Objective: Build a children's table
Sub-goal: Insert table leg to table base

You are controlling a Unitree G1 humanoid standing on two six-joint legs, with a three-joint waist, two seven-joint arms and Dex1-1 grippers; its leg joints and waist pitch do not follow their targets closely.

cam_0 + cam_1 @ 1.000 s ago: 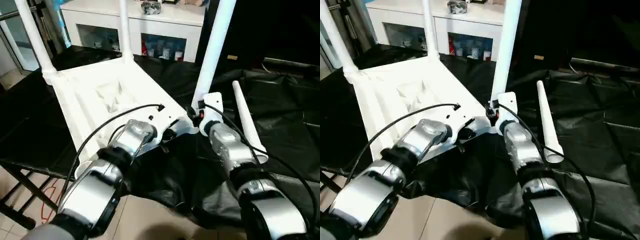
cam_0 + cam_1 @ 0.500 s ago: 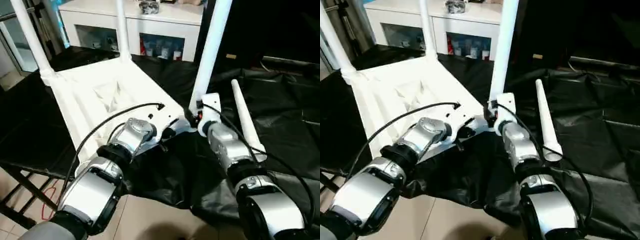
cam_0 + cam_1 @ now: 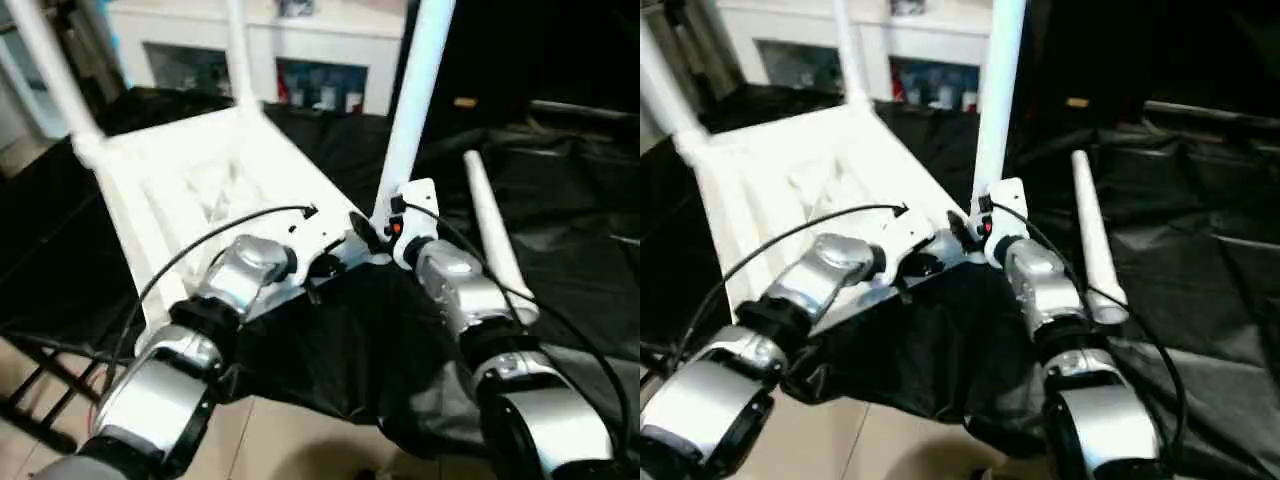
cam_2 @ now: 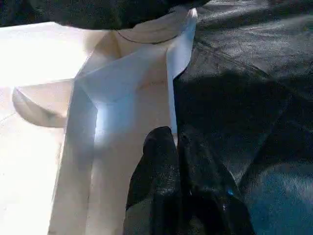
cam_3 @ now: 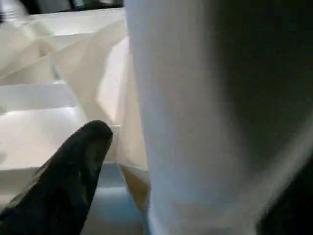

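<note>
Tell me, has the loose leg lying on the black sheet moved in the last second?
No. The loose leg lies in the same folds of the black sheet; only the camera shifted.

The white tabletop (image 3: 200, 190) lies upside down, ribbed underside up, over the near left part of the black-draped worktop (image 3: 580, 200), its near edge reaching the worktop's front edge. Three white tubular legs stand upright in its round corner sockets: one at the far left corner (image 3: 45, 70), one at the far corner toward the back (image 3: 237, 50), and one at the near right corner (image 3: 412, 100). The fourth leg (image 3: 490, 235) lies loose on the black cover just right of the tabletop, pointing from the front edge toward the back, narrow end away.
</note>
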